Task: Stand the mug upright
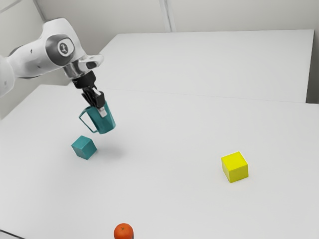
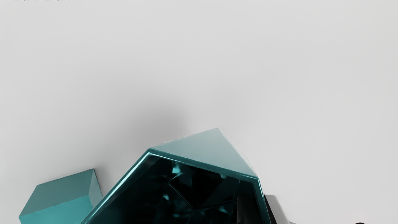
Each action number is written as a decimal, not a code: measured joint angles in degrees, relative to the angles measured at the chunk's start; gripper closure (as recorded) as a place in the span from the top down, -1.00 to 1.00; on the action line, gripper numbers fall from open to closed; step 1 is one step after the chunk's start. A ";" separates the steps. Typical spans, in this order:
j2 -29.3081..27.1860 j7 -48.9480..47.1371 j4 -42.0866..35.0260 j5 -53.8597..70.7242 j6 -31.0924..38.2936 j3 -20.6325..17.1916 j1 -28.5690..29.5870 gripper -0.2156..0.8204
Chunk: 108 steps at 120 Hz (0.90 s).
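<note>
- My black two-finger gripper had the teal mug by its wall, and there it was, hanging in the air over the white table: one finger inside the mouth, the other against the outside, closed on that thin wall.
- Here was the relation that mattered: the mug hung just below the gripper, mouth toward it, base down. Its long axis leaned, the base swung out toward the exterior view's right.
- Handle out toward the exterior view's left, on the side of the table's corner there, with a soft shadow on the tabletop beneath.
- My call: the lean had to come out and the base had to meet the table flat; set down tilted, it could have rocked or tipped over.
- Close by sat a teal cube, on the handle side, so I wanted the mug coming down well clear of it.
- And the textures! Glossy, faceted walls, dark and glinting inside, an angular handle; flat-faced yellow cube well apart; round orange toward the near side; the tabletop smooth and pale.
</note>
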 joint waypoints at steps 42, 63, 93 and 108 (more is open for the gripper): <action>-0.93 -13.06 -9.27 11.20 16.81 -4.11 -0.34 -0.92; -0.45 -17.67 -12.28 12.00 23.66 -4.21 -0.52 -0.92; 2.02 -22.44 -13.79 12.60 27.54 -4.21 -1.00 -0.92; 3.10 -24.19 -13.82 12.70 28.23 -4.20 -1.30 -0.92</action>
